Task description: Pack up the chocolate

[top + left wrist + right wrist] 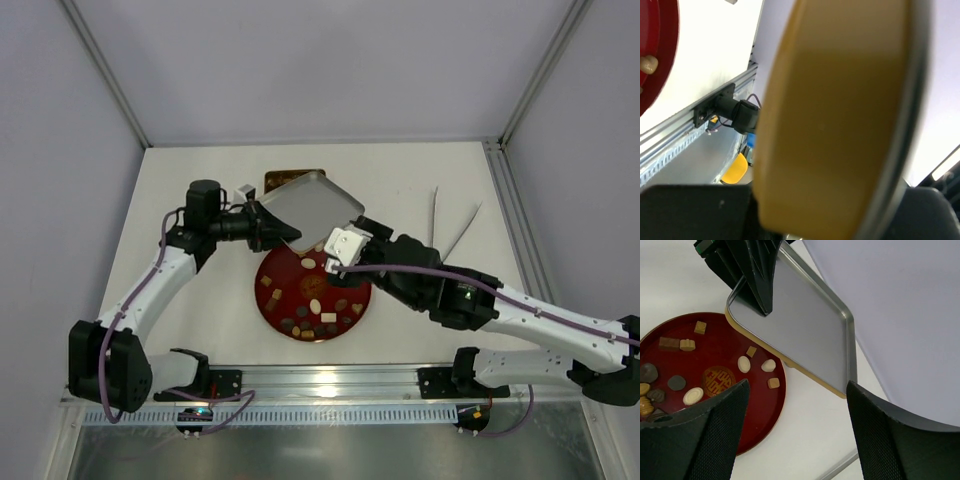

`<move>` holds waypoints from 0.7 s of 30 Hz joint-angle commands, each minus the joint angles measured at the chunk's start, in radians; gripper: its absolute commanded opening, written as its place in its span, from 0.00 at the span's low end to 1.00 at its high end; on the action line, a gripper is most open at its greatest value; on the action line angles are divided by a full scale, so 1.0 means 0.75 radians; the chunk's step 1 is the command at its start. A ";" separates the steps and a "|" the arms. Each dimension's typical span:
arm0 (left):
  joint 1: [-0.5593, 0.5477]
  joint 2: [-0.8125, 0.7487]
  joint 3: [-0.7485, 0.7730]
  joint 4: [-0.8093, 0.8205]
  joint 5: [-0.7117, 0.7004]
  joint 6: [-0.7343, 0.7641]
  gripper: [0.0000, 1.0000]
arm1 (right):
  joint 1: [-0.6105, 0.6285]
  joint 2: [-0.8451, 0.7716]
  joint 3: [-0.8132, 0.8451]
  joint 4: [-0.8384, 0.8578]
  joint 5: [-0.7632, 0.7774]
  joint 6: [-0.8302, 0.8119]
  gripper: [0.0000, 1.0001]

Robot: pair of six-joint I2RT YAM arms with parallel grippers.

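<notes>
Lid-off step: left end effector [265,226] pinches gold lid [318,205], tilted at red plate's [262,292] 12 o'clock. Right end effector [338,252] is spread above chocolate [316,305]. Next likely needs closing on the lid's edge.

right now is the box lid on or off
Off: the left gripper holds the lid lifted and tilted, its silver inside showing.

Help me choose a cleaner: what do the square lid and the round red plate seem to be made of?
The lid is probably thin sheet metal, like a tin: dull silver-grey inside with a rolled rim, matte gold on the outer wall. The plate is smooth deep red with a soft sheen and a gold emblem at its centre, so lacquered wood or plastic; the look alone does not settle which.
</notes>
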 commanded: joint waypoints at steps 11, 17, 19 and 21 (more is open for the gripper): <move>-0.074 -0.148 -0.086 0.182 0.113 -0.105 0.00 | 0.235 0.020 -0.243 0.268 0.574 -0.505 0.79; -0.131 -0.166 -0.105 0.188 0.125 -0.099 0.00 | 0.237 0.007 -0.274 0.403 0.572 -0.632 0.79; -0.168 -0.170 -0.109 0.194 0.131 -0.087 0.00 | 0.245 0.010 -0.270 0.391 0.580 -0.642 0.79; -0.193 -0.178 -0.113 0.194 0.131 -0.080 0.00 | 0.265 0.007 -0.254 0.365 0.584 -0.640 0.79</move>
